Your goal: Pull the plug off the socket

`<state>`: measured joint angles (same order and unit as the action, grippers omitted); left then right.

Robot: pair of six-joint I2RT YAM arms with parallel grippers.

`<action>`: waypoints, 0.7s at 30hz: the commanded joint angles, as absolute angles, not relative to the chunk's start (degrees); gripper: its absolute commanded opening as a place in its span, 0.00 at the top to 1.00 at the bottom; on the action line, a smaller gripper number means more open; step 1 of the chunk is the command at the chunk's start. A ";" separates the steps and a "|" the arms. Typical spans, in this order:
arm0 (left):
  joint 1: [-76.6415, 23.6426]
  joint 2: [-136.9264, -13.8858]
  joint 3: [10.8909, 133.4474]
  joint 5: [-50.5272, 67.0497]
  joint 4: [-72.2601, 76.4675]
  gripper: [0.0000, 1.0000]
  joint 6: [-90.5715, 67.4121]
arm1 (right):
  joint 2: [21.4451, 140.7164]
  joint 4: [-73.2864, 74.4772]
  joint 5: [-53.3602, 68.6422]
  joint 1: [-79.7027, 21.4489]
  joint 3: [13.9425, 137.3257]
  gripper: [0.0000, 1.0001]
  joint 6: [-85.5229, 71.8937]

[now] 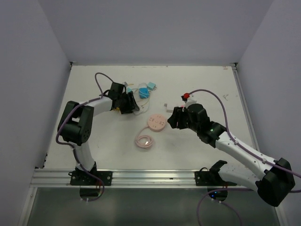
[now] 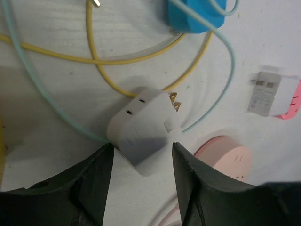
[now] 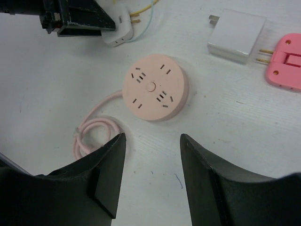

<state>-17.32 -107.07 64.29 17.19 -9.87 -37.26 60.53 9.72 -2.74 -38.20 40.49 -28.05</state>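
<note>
Both gape empty, left tool [image 2: 142,151] and right tool [image 3: 153,141], small white plastic plug [image 2: 141,125] lying clear of the round pink socket [image 3: 155,87], probably light and slick, so pinch its flat sides.

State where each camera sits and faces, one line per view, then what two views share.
Top external: above and behind the bases, facing down onto the table; both arms, left gripper, right gripper show.
Left wrist: on the left arm, facing down past left fingers at the white plug.
Right wrist: on the right arm, facing down past right fingers at the pink socket.
Shared: both wrist views show white plug and pink socket.
</note>
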 commanded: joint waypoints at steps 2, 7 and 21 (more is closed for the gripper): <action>-16.44 -101.26 60.74 13.63 -7.99 0.37 -37.71 | 55.73 14.32 -8.08 -38.23 40.78 0.46 -25.84; -16.00 -95.46 58.62 11.17 -10.46 0.19 -37.53 | 52.83 19.15 -12.12 -38.23 43.15 0.45 -24.79; -16.00 -62.36 67.76 -6.05 -32.06 0.01 -25.15 | 42.19 36.64 -31.37 -38.23 56.42 0.03 -18.73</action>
<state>-16.51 -70.24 63.61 0.82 -25.34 -30.33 43.70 31.09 -23.97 -38.20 51.75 -21.80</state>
